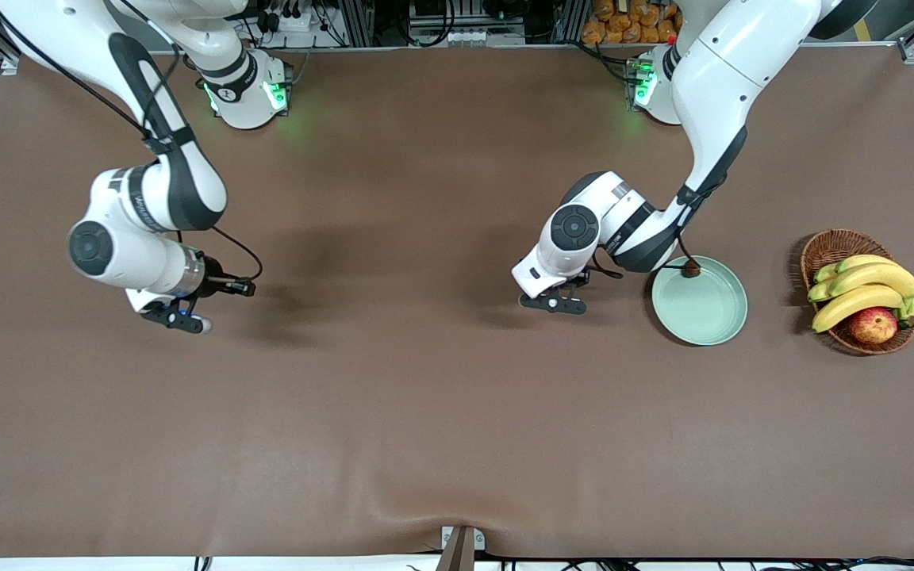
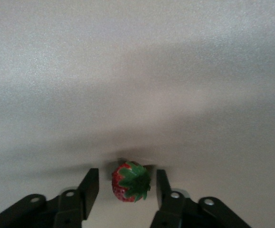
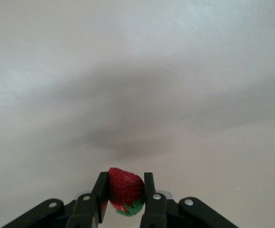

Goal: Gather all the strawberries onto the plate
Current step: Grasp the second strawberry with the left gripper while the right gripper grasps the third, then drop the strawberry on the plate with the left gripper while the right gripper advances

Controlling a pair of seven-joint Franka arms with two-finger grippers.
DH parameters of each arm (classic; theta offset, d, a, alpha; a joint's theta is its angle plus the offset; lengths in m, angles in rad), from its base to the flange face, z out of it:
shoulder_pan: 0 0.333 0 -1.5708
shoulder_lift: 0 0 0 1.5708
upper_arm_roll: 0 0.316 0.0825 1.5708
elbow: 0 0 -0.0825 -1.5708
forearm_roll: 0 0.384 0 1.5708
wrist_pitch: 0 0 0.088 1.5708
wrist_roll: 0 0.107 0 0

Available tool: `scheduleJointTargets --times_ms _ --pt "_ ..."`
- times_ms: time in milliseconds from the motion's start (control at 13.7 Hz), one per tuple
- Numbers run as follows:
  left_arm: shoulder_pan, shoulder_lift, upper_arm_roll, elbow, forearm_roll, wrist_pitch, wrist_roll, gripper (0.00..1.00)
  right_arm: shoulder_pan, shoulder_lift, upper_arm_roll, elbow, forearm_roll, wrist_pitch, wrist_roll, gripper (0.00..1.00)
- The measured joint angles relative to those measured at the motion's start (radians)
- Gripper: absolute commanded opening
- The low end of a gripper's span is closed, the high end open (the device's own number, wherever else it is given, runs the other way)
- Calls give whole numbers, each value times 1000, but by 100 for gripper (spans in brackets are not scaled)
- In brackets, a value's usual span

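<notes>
A pale green plate (image 1: 703, 313) lies toward the left arm's end of the table. One strawberry (image 1: 691, 269) sits in it by the rim farthest from the front camera. My left gripper (image 1: 554, 302) is low over the table beside the plate. In the left wrist view it (image 2: 128, 179) is open around a second strawberry (image 2: 130, 182) lying on the cloth, with a gap on each side. My right gripper (image 1: 178, 316) is raised at the right arm's end of the table. In the right wrist view it (image 3: 125, 184) is shut on a third strawberry (image 3: 124, 188).
A brown wicker basket (image 1: 826, 247) with bananas (image 1: 862, 287) and a red-yellow apple (image 1: 873, 325) stands beside the plate, closer to the table's end. Brown cloth covers the table.
</notes>
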Motion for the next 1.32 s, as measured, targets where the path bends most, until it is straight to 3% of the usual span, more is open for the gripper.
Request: scheduleJointTargets --times_ms 146,438,804,950,1096,1315 --pt "0 0 0 -1 0 1 0 41 1 10 3 55 29 -19 17 0" --pt "0 0 0 -3 0 2 0 2 14 54 6 127 90 -18 73 0" --pt "6 -4 1 -3 1 0 1 1 81 111 15 224 137 -17 257 0" --pt "59 -27 -7 -13 2 -6 30 2 126 140 17 273 171 -12 338 0" --pt "184 -74 -61 -43 2 -20 111 3 169 176 18 323 189 4 416 0" --pt "466 -125 -230 -78 3 -116 228 4 236 249 20 404 220 77 557 0"
